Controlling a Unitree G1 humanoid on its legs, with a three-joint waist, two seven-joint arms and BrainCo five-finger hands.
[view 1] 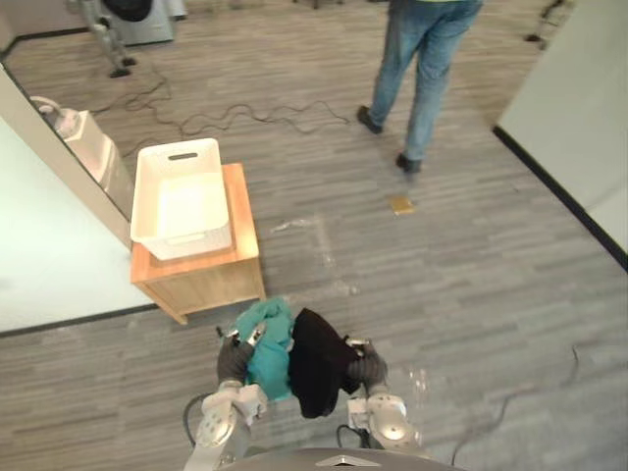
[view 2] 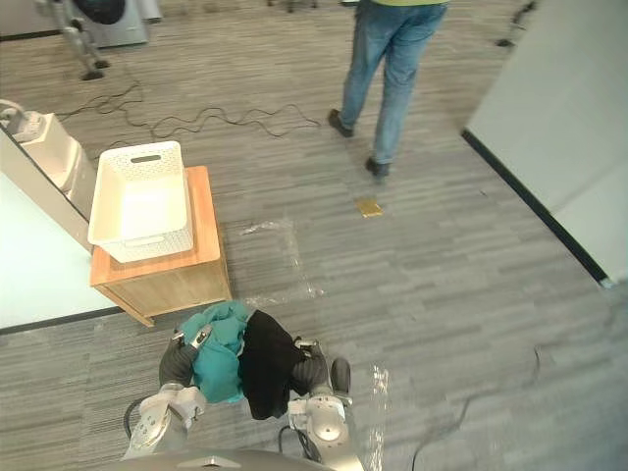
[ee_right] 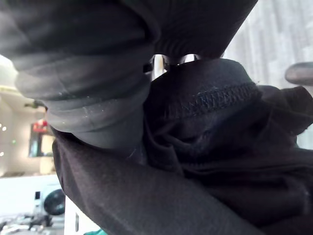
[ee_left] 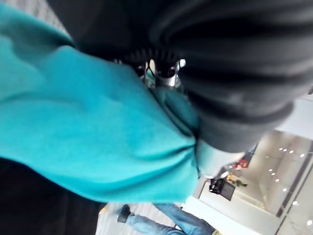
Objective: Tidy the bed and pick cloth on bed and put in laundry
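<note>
- Front & centre, low in the head views: 2 cloths bunched together, held up off the floor between both hands.
- Teal cloth (view 1: 270,353) on the robot's left side of the bundle, black cloth (view 1: 319,371) on the right side; the two touch and the black one overlaps the teal one's edge.
- L hand (view 1: 235,359) sits against the teal cloth's outer side. Its wrist view has teal fabric pressed right up to the dark cover, w/ black fabric beyond. Grip can't be made out: cloth hides it.
- R hand (view 1: 365,369) sits against the black cloth's outer side. Its wrist view has black folds and a stitched hem up against the cover. Can't tell its grip either, for the same reason.
- White laundry basket (view 1: 186,241) stands on a low wooden stand (view 1: 211,280), ahead and to the left of the bundle, apart from it. Slot handle in the far wall; nothing seen inside.
- White flat surface (view 1: 49,255) runs along the left edge, just beside the stand.
- Person in blue jeans (view 1: 422,69) farther out on the grey plank floor (view 1: 471,275), ahead-right, well apart from the basket.
- Small yellowish bit (view 1: 401,204) lies on the floor near the person's feet.
- Black cable (view 1: 245,118) snakes over the floor beyond the basket.
</note>
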